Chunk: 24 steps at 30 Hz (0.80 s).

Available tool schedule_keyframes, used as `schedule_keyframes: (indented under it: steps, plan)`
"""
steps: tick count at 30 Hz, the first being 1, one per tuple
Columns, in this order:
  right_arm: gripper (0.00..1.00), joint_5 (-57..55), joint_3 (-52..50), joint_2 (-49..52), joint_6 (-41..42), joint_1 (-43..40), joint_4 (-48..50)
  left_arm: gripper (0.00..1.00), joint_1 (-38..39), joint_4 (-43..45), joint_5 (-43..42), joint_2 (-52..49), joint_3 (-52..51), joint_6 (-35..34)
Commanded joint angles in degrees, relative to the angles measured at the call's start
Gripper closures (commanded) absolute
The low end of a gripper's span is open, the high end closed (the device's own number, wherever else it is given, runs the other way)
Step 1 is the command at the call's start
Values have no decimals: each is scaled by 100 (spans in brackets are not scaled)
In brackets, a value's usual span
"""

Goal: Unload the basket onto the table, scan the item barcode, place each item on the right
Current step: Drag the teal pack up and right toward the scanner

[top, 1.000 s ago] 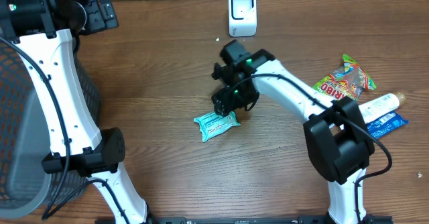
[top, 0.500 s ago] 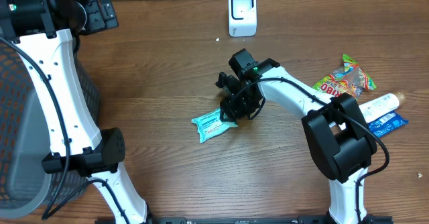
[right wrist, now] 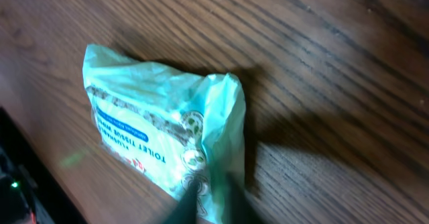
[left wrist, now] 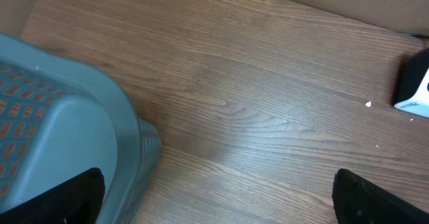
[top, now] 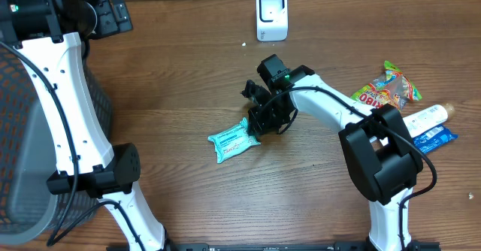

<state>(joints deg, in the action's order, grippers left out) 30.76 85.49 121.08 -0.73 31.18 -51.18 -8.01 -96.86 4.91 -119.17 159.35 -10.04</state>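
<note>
Overhead: wood tbl point(top: 188, 71), pkt point(top: 231, 140) (basket point(top: 16, 142) left)

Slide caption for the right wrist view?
Right end effector pinching the edge of a teal toilet tissue pack on the wood table.

A teal tissue packet point(top: 231, 140) with blue-and-white print lies flat on the desk, its crumpled end apparently pinched in the right jaws. The white scanner point(top: 271, 14) stands upright well beyond them.
</note>
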Motion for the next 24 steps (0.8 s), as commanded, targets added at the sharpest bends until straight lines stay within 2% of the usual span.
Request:
schedule_keyframes:
  steps: [1,4,7,12,14,17,18,19,23,24]
  plan:
    - [32,153,144,-107,256,-50,63,1,-17,7,-28,-52,2,107]
    - [13,37,142,-105,271,179,234,1,-17,7,-28,-52,2,107]
    - [0,-568,81,-105,476,487,476,0,-17,7,-28,-52,2,107]
    - [2,-1279,31,26,1003,750,612,0,-17,7,-28,-52,2,107]
    - [20,-1342,28,87,1248,706,566,0,-17,7,-28,-52,2,107]
    - [56,-1423,28,188,1628,599,507,0,-17,7,-28,-52,2,107]
    - [62,-1423,28,188,1674,579,503,0,-17,7,-28,-52,2,107]
    - [76,-1410,28,190,1731,522,487,0,-17,7,-28,-52,2,107]
    - [96,-1239,39,190,1731,415,505,0,-17,7,-28,-52,2,107]
    - [96,-1178,44,184,1729,391,505,0,-17,7,-28,-52,2,107]
